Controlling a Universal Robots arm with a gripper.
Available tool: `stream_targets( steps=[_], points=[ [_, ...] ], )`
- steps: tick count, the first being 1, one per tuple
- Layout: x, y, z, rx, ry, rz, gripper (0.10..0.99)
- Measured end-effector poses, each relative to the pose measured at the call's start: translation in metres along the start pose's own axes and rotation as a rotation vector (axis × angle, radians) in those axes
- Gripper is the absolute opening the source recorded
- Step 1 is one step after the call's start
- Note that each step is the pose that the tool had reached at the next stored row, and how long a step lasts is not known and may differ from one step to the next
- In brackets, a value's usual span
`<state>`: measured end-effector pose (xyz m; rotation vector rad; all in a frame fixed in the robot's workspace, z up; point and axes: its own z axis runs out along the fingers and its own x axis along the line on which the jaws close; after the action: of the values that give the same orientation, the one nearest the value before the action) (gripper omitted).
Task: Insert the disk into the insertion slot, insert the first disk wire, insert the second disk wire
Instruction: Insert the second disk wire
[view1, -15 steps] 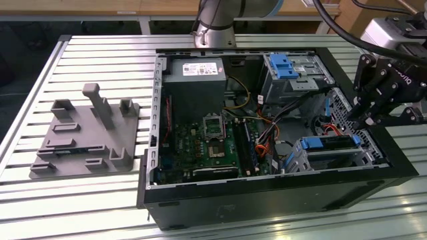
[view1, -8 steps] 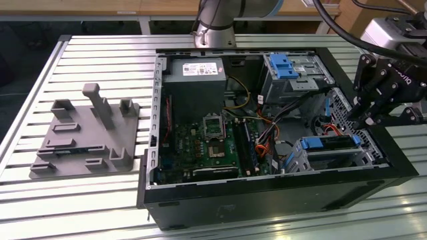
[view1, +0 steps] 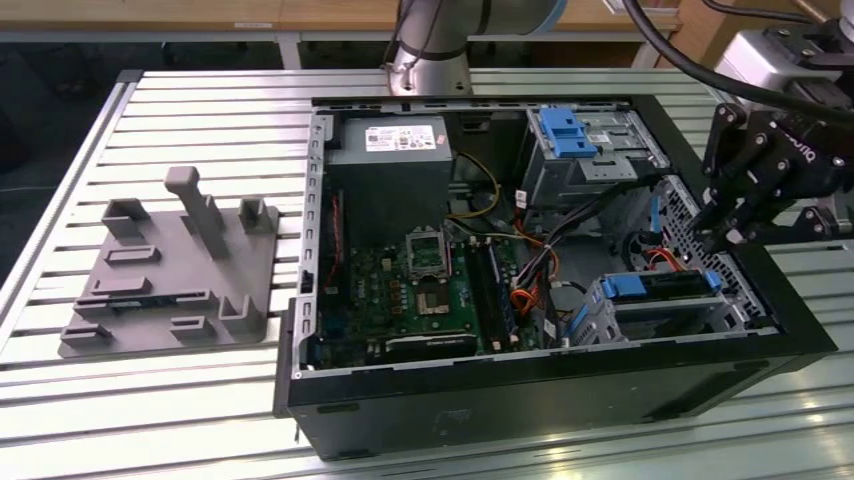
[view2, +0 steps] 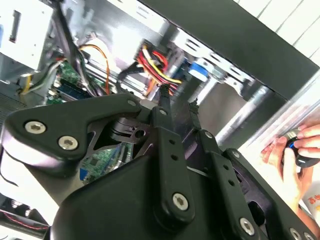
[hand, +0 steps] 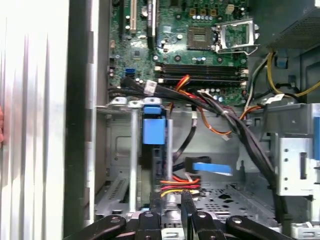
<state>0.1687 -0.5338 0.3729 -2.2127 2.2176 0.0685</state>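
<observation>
You've got the disk (view1: 665, 288) seated in the insertion slot (view1: 609, 320), so step 1 looks done; gripper (view1: 730, 240) sits just beside the slot, claw part open and clear of the red-yellow disk wire (hand: 179, 186), and the blue disk wire (hand: 212, 168) nearby prob. isn't plugged in.

Ribbed silver metal table (view1: 200, 110) looked brushed, with a bright sheen. Grey block-studded plastic fixture (view1: 167, 285) was matt and slightly rough. Black sheet-metal computer case (view1: 561, 400) was painted, smooth, semi-matt. Boxy silver sheet-metal insertion slot (view1: 674, 315) was bare, dull, perforated. Flat silver disk (view1: 657, 287) showed a smooth bright blue plastic carrier. Green circuit board (view1: 427, 290) had a lacquered sheen. Red, yellow and black wires (hand: 179, 186) wore glossy plastic insulation. Black gripper (view2: 177, 96) looked like matt hard plastic or coated metal, with shiny steel screw heads. Tall grey metal bay (view1: 607, 160) was dull, its wide blue latch (view1: 567, 135) smooth plastic.
</observation>
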Motion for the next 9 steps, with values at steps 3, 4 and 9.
stream_targets(
  steps=[3, 4, 9],
  points=[
    [-0.0136, 0.0, 0.001, 0.0, 0.0158, 0.0, 0.302],
    [-0.0177, 0.0, 0.0017, 0.0, 0.0268, 0.001, 0.302],
    [-0.0357, 0.0, 0.0042, 0.0, 0.1044, 0.003, 0.302]
  ],
)
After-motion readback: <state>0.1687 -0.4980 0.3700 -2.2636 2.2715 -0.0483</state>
